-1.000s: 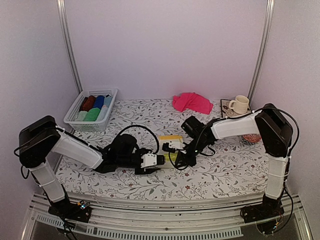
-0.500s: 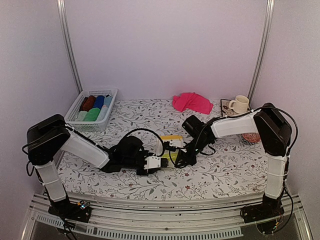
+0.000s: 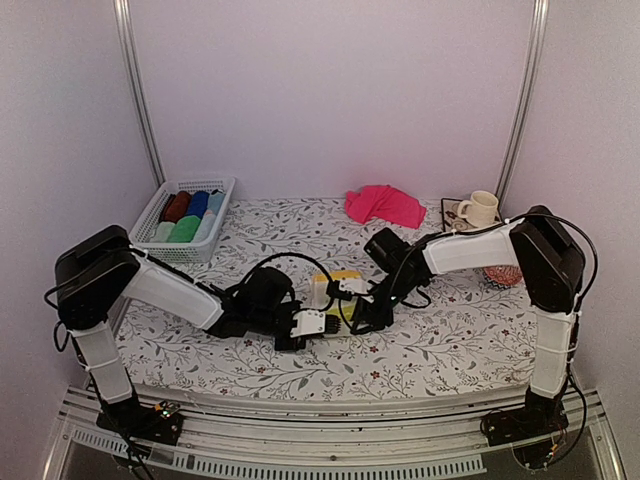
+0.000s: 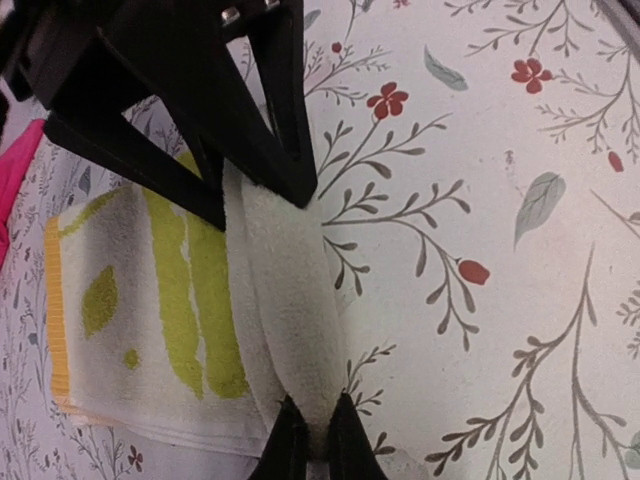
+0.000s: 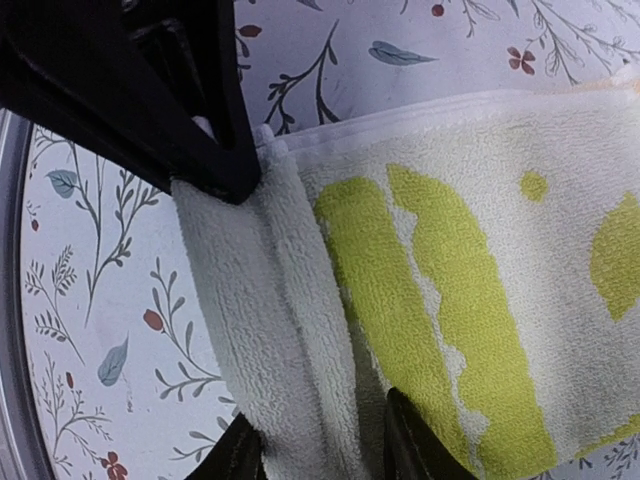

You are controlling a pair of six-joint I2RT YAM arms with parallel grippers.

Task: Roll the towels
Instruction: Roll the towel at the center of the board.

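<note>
A yellow towel (image 3: pixel 340 283) with a white and lime pattern lies flat near the middle of a flowered table (image 3: pixel 450 340), between two robot arms. One edge is turned over into a thin first fold; it is not yet a roll. The left gripper (image 4: pixel 317 447) is pinched tight on one end of that fold. The right gripper (image 5: pixel 320 447) sits at the other end, with its fingers apart astride the fold and not squeezing it. A pink towel (image 3: pixel 385 205) lies crumpled at the back of the table, well apart from both arms.

With only one end held, the soft, thick cloth seems likely to spring open or twist at the loose end. If the left gripper turns or pulls alone, the towel may drag across the table and skew, giving a cone-shaped roll. If the right gripper closes too shallowly, it may catch only the top layer and undo the fold. The grippers face each other closely along this short towel, so a careless turn could knock them together.
</note>
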